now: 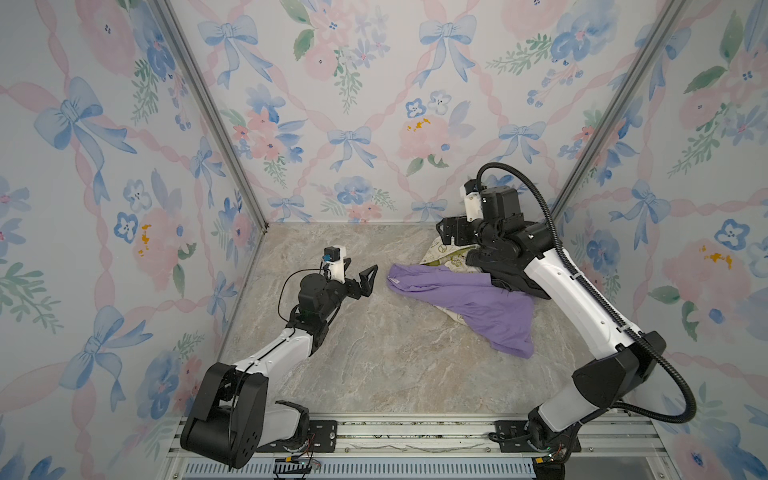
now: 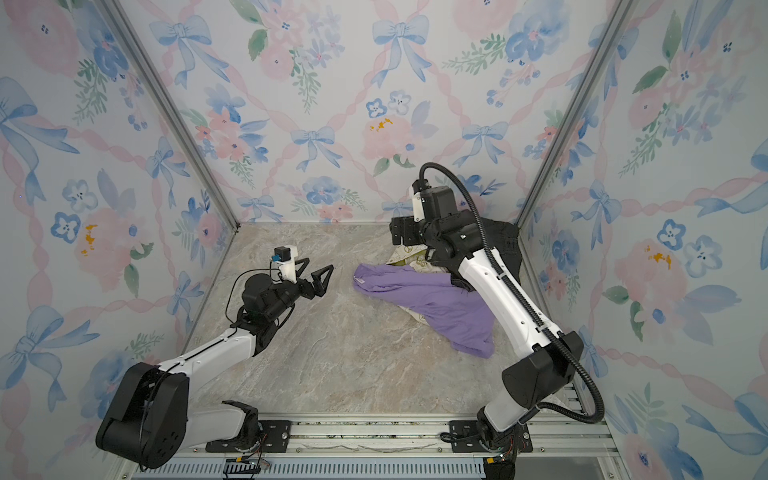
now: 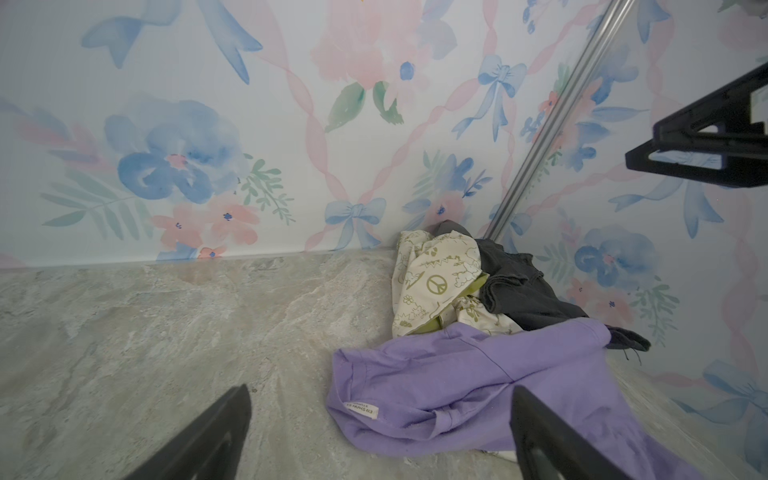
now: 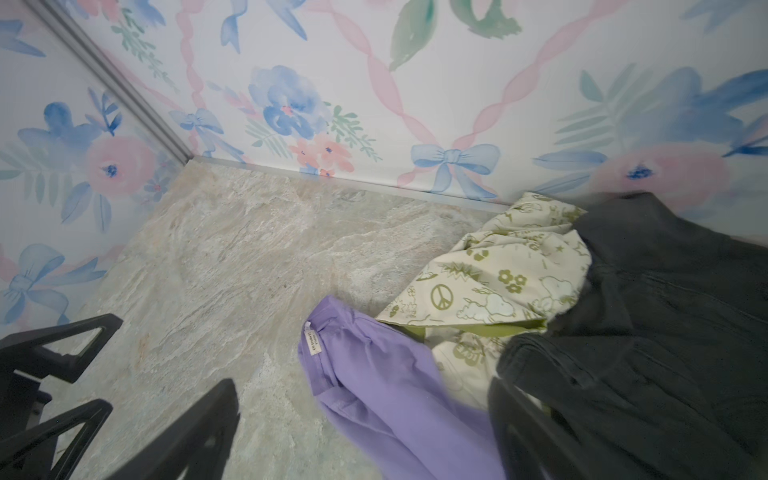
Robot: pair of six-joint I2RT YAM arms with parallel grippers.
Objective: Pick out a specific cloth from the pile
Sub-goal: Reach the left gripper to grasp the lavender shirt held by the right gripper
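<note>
The lavender cloth (image 1: 469, 303) (image 2: 432, 303) lies spread on the marble floor, its far edge draped over the pile (image 1: 444, 253). It has a white label near one end (image 3: 361, 409). My left gripper (image 1: 362, 264) (image 2: 320, 263) is open, raised and just left of the cloth, with nothing between its fingers (image 3: 216, 436). My right gripper (image 1: 446, 232) (image 2: 399, 235) hangs open above the pile's back end near the wall. Its fingers (image 4: 199, 424) stand wide apart and hold nothing. The cloth (image 4: 374, 386) looks blurred below them.
The pile holds a cream cloth with green peace signs (image 3: 432, 282) (image 4: 490, 286) and a dark grey garment (image 3: 523, 291) (image 4: 665, 332), pressed into the back right corner. Flowered walls (image 1: 353, 124) close three sides. The right forearm (image 1: 582, 299) crosses over the dark grey garment.
</note>
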